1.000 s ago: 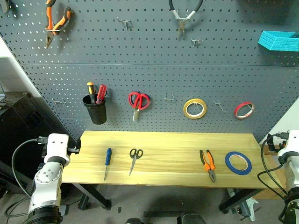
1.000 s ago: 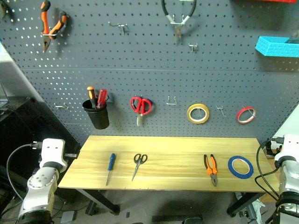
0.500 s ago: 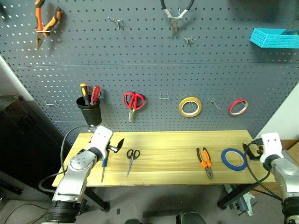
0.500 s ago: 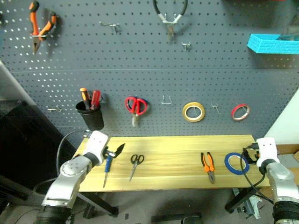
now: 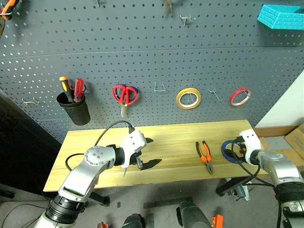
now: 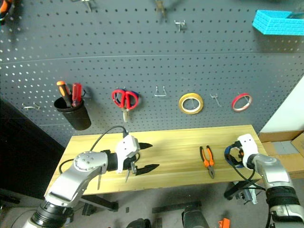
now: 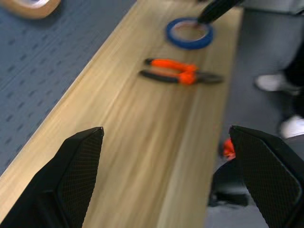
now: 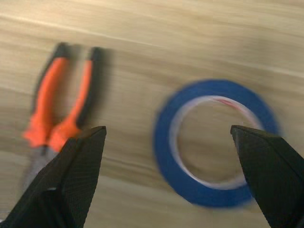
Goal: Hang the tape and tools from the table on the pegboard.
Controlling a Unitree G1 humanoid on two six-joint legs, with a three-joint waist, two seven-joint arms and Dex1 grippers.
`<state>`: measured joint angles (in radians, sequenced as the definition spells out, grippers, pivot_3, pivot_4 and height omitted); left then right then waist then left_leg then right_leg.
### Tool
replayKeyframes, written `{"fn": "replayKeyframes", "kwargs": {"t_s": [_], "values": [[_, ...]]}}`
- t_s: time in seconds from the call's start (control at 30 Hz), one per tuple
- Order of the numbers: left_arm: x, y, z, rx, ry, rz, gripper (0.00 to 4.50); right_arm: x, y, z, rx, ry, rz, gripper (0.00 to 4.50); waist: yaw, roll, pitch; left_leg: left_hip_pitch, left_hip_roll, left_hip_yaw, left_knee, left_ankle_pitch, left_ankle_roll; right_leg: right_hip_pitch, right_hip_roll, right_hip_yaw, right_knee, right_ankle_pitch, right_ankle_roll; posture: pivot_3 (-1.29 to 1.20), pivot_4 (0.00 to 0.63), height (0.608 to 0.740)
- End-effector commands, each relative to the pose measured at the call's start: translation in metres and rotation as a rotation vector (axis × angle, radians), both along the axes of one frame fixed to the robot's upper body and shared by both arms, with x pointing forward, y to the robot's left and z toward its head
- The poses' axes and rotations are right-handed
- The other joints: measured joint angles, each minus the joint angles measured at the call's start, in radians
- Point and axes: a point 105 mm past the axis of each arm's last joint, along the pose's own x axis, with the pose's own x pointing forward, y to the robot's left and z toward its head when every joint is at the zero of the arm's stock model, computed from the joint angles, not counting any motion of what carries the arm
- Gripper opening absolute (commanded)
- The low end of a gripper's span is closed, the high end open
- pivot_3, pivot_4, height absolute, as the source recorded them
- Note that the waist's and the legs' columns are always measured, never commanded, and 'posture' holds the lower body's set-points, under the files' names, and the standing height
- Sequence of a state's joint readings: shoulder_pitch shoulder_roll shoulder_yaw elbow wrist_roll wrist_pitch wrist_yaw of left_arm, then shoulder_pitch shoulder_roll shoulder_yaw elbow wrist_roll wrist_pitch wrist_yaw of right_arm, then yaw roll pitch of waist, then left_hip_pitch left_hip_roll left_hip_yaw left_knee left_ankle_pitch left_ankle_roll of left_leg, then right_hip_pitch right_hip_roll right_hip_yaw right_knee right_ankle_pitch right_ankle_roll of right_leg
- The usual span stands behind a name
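1. Two hands, both spread wide and holding nothing, over the light wooden counter.
2. My right hand hovers above the flat blue tape ring; orange-and-black pliers lie just beside it.
3. My left hand points toward those, well apart.

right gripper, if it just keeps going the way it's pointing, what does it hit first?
Most likely the blue tape. The right gripper has its jaws open, and its wrist view looks down on the ring lying flat on the table, roughly between the fingers. The pliers lie off to one side. Depth is unclear.
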<state>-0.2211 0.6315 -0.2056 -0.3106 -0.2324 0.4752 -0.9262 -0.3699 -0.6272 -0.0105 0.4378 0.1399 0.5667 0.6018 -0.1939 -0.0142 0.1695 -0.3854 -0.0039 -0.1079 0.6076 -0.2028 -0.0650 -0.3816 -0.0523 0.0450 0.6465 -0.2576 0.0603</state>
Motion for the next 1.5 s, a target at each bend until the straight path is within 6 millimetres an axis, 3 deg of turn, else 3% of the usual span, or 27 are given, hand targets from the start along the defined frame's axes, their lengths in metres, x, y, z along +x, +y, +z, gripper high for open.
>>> {"fn": "replayKeyframes", "kwargs": {"t_s": [0.03,0.27,0.57,0.77,0.93,0.97,1.07,1.17,1.33,1.43,1.5], "values": [[-0.006,-0.004,0.007,0.03,-0.029,-0.069,4.48,0.009,0.0,-0.005,-0.021,0.012,0.032,4.5,0.0,-0.001,0.005,0.0,0.0,0.0,0.0,0.0,0.001,0.0,0.0,0.0,0.0,0.0,0.0,-0.18,0.169,0.74],[-0.009,-0.005,0.009,0.059,-0.056,-0.098,4.48,0.027,-0.013,-0.019,-0.05,0.064,-0.059,4.5,0.003,-0.004,0.019,-0.003,-0.001,0.001,0.0,-0.001,0.001,-0.003,-0.001,0.001,0.0,0.003,0.005,-0.15,0.171,0.74],[-0.013,-0.007,0.009,0.054,-0.041,-0.113,4.48,0.018,-0.003,-0.045,-0.12,0.18,0.008,4.5,0.009,-0.004,0.019,-0.007,-0.001,0.001,0.001,-0.001,0.001,-0.006,-0.001,0.001,0.0,0.003,0.005,-0.14,0.171,0.74],[-0.014,-0.009,0.009,0.052,-0.041,-0.119,4.5,0.007,-0.003,-0.063,-0.232,0.248,0.043,2.6,0.012,-0.006,0.02,-0.004,-0.001,0.001,0.002,-0.001,0.001,-0.003,0.0,0.001,0.001,0.003,0.006,-0.12,0.184,0.74],[-0.014,-0.009,0.007,0.049,-0.042,-0.112,4.5,0.004,0.0,-0.069,-0.241,0.274,0.046,0.98,0.029,-0.016,0.024,0.003,0.0,0.001,0.002,-0.001,0.001,0.004,-0.001,0.001,0.0,0.003,0.005,-0.11,0.211,0.74],[-0.014,-0.009,0.005,0.05,-0.041,-0.11,4.5,0.003,0.0,-0.069,-0.239,0.276,0.044,0.73,0.032,-0.019,0.027,0.004,0.0,0.0,0.002,-0.001,0.001,0.005,-0.001,0.001,0.0,0.001,0.003,-0.11,0.211,0.74],[-0.015,-0.011,0.004,0.038,-0.038,-0.103,4.5,0.004,0.001,-0.069,-0.227,0.265,0.032,0.68,0.04,-0.027,0.035,0.006,0.0,0.0,0.002,-0.001,0.001,0.007,-0.001,0.001,0.0,0.0,0.0,-0.11,0.233,0.74],[-0.014,-0.013,0.005,0.006,-0.041,-0.077,4.5,0.013,-0.001,-0.061,-0.222,0.199,0.011,0.68,0.049,-0.032,0.04,0.005,0.0,0.0,0.002,-0.001,0.001,0.007,-0.001,0.001,-0.001,0.0,0.0,-0.1,0.251,0.74],[-0.006,-0.012,0.014,-0.055,-0.076,-0.001,4.5,0.035,-0.007,-0.018,-0.256,-0.048,0.012,0.68,0.065,-0.025,0.065,0.003,-0.001,0.0,0.003,-0.001,0.001,0.004,-0.001,0.002,0.0,0.0,0.0,-0.1,0.275,0.74],[-0.003,-0.015,0.019,-0.088,-0.097,0.018,4.5,0.028,-0.005,0.011,-0.291,-0.183,0.028,0.68,0.079,-0.011,0.08,-0.007,-0.001,0.0,0.002,-0.001,0.001,-0.005,-0.001,0.002,0.001,0.003,0.006,-0.11,0.287,0.74],[-0.001,-0.017,0.023,-0.112,-0.106,0.026,4.5,0.012,0.004,0.031,-0.292,-0.262,0.019,0.68,0.087,-0.006,0.087,-0.016,-0.001,0.0,0.002,-0.001,0.001,-0.015,-0.001,0.002,0.003,0.003,0.007,-0.12,0.297,0.74]]}}
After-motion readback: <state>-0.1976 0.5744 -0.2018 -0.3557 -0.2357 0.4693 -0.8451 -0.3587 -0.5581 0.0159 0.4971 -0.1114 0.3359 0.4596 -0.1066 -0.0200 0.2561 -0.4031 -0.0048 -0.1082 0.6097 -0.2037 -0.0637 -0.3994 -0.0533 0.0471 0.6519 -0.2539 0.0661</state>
